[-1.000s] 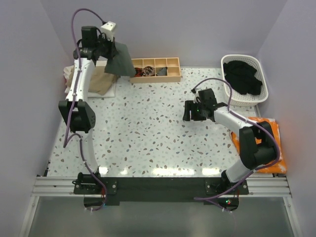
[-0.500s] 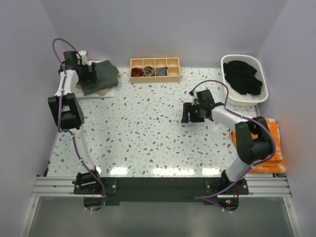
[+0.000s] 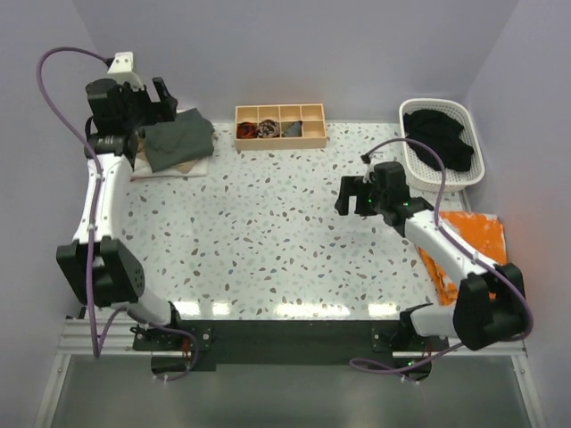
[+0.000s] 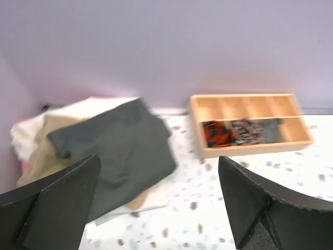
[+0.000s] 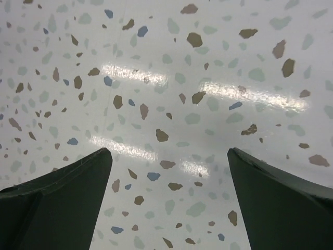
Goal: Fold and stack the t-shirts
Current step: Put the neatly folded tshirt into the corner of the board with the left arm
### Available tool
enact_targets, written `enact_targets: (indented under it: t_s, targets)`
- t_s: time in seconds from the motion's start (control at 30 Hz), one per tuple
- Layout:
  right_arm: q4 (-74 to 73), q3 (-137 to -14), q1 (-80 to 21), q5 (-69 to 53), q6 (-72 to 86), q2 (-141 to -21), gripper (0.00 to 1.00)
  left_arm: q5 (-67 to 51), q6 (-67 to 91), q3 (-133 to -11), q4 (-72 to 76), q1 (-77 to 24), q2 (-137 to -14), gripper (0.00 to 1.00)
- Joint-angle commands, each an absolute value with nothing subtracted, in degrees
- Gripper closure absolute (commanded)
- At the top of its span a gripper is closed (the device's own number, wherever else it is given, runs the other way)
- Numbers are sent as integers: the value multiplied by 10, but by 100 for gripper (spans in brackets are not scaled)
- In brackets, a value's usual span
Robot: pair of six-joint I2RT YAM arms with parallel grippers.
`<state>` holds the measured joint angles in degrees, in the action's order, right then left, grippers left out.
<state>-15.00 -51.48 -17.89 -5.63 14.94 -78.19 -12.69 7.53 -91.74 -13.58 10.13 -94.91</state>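
A folded dark charcoal-grey t-shirt (image 3: 180,143) (image 4: 117,151) lies on top of a stack of a tan t-shirt (image 4: 39,156) and a white t-shirt (image 3: 169,169) (image 4: 153,200) at the table's far left corner. My left gripper (image 3: 163,96) (image 4: 158,159) hovers open well above and behind the stack, holding nothing. A black t-shirt (image 3: 439,138) fills the white basket (image 3: 419,165) at the far right. Right of the table's middle, my right gripper (image 3: 351,197) (image 5: 169,152) hangs open over bare speckled table, empty.
A wooden compartment tray (image 3: 279,125) (image 4: 250,125) with small rolled fabric bundles stands at the back centre. An orange cloth pile (image 3: 477,236) lies by the right edge, under the right arm. Walls close in the back and both sides.
The left gripper carried the charcoal t-shirt down onto the stack, let it go and drew back to the left. The right gripper opened wider and shifted slightly right.
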Motion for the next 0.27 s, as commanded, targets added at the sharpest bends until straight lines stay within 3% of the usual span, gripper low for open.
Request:
enact_targets:
  t_s: [0.0, 0.1, 0.23]
  targets:
    - [-145, -482, -180, 16, 156, -689, 1, -208, 115, -839, -39, 64, -834, 0]
    - [-156, -454, -179, 58, 177, -620, 1, -226, 101, -774, -49, 13, -755, 0]
    - [-155, -404, -179, 158, 225, -526, 1, -225, 132, -594, 35, -13, -617, 0]
